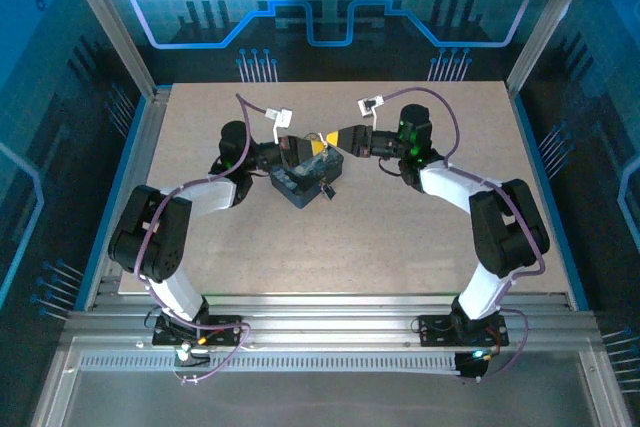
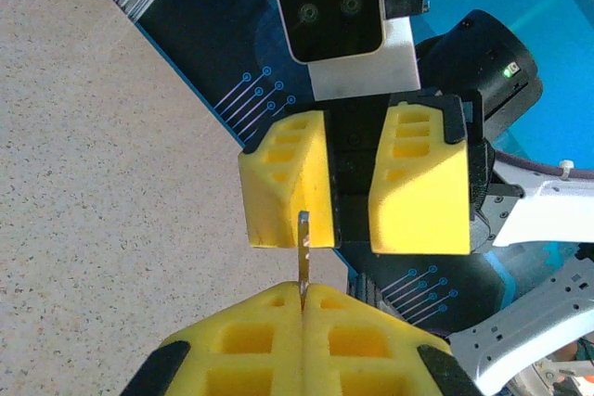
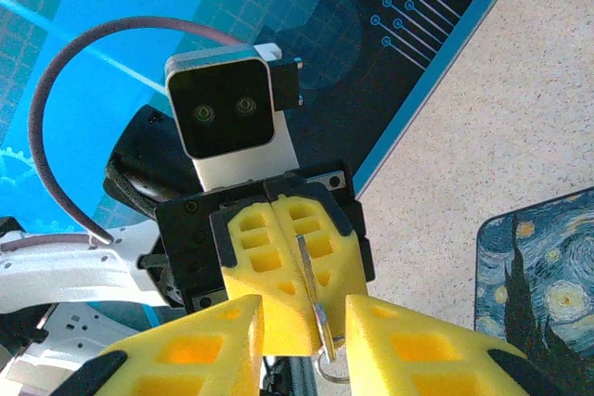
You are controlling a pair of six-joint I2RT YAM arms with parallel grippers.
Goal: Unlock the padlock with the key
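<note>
Unlocking task, mid-air: the key (image 2: 302,248) is held clamped in the shut left pincer (image 2: 302,296), over the blue box (image 1: 300,187) on the table (image 1: 400,237). Its long axis lies crosswise to the facing right pincer (image 2: 351,229), whose jaws are parted with nothing gripped. The padlock can be made out at the front of the box.
</note>
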